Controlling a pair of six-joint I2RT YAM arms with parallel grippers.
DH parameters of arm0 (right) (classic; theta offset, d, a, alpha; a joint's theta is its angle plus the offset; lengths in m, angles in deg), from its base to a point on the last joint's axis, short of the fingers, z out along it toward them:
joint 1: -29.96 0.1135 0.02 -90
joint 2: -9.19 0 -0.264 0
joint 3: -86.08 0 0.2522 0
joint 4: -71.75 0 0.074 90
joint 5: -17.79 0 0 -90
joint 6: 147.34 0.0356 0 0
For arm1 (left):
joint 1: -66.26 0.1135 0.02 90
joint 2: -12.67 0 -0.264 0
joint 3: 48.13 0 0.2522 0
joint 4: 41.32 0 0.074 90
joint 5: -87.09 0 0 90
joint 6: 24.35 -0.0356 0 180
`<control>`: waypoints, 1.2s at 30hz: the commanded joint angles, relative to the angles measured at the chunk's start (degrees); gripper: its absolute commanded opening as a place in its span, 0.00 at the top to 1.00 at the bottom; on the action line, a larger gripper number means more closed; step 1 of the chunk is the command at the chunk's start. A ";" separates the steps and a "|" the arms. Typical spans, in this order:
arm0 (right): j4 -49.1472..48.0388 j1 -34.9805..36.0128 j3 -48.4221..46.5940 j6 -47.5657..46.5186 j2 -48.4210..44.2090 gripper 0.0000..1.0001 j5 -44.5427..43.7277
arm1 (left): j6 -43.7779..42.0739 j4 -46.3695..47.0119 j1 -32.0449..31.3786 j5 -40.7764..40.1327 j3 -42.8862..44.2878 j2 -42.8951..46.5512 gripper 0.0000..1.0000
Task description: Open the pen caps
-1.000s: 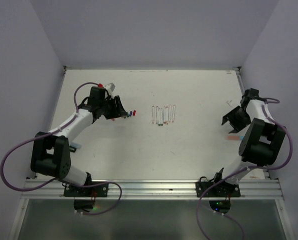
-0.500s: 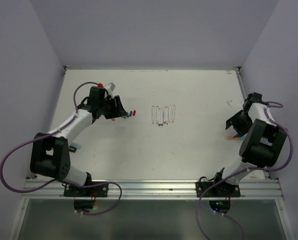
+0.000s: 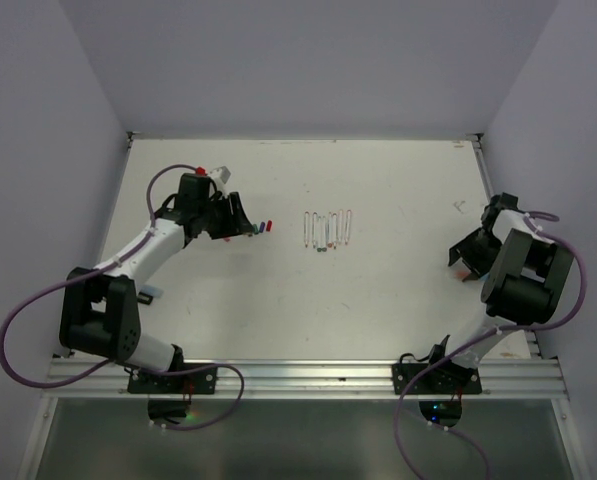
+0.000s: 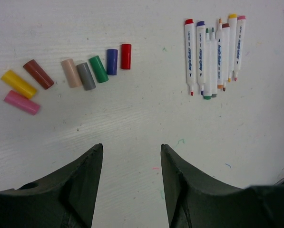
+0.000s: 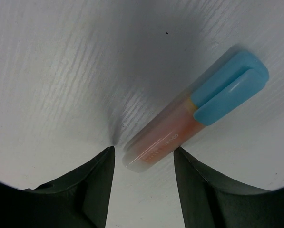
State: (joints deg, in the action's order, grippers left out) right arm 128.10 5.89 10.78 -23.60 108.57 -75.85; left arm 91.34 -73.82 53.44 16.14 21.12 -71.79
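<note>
The right hand (image 5: 143, 154) has lowered over the marker (image 5: 163, 140), jaws wide astride its butt end. The blue cap (image 5: 230, 85), ahead of the hand, is not yet pulled.

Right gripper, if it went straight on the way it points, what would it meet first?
Probably the orange marker with the blue cap, its end lying between the open fingers; depth is unclear.

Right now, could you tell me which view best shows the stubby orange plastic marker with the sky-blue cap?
The right wrist view: the orange marker shows large and sharp, sky-blue cap on, its near end inside the open right gripper. The top external view shows only a reddish speck there; the left wrist view misses it.
</note>
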 commanded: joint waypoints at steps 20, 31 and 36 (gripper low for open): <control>-5.41 1.13 6.61 -0.60 -2.86 1.00 1.44 | -1.70 -3.14 -0.01 0.29 2.43 4.40 0.44; 2.23 22.49 -9.64 -8.77 -5.86 1.00 14.59 | 0.84 -1.31 0.07 12.05 7.53 0.35 0.46; 2.41 36.80 -14.57 -14.83 -5.42 1.00 25.33 | 7.33 7.22 0.16 25.49 8.59 -2.89 0.45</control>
State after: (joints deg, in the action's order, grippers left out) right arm 128.63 37.47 -1.07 -33.35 105.24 -60.18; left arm 93.81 -72.75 53.48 30.28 27.21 -72.97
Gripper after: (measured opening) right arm 0.310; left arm 0.544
